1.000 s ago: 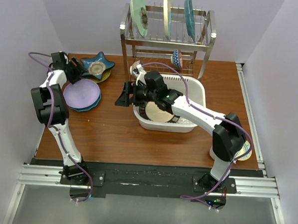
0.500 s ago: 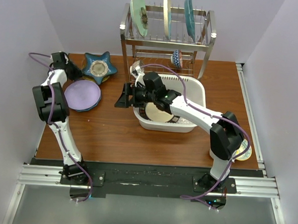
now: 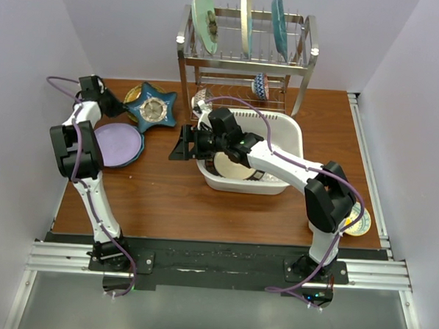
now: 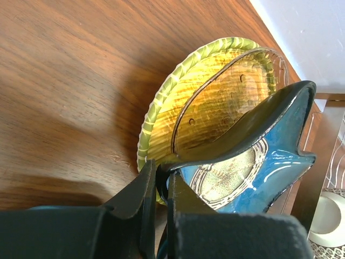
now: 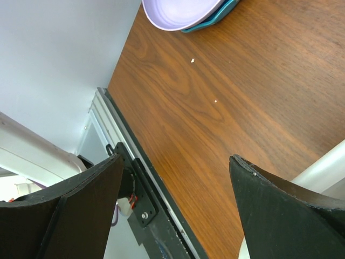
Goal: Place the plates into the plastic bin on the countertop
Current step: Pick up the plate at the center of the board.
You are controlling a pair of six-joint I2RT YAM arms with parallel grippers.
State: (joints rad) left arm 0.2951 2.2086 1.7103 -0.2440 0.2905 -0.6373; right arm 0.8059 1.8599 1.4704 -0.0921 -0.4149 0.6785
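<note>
Because left fingers [image 4: 153,186] clamp blue star-shaped plate [image 4: 242,162] by rim, tilted off amber patterned plate [image 4: 183,102], well left of plastic bin [image 3: 295,135], carry looks next; right fingers [image 3: 181,143] gape empty just left of bin, likely waiting.

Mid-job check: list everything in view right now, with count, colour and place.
countertop: one, reddish-brown wood.
amber plate: one, amber with green rim, flat on countertop, back left.
star-shaped plate: one, blue, back left, tilted over the amber plate.
lavender plate: one, left, atop a teal plate.
plastic bin: one, white, centre, holding one pale plate.
wire rack: one, steel, back centre.
big plates: three, two teal, one cream, upright in rack.
saucer: one, yellow centre, near right.
left fingers: black, shut on the star-shaped plate's edge.
right fingers: black, open, left of the bin.
</note>
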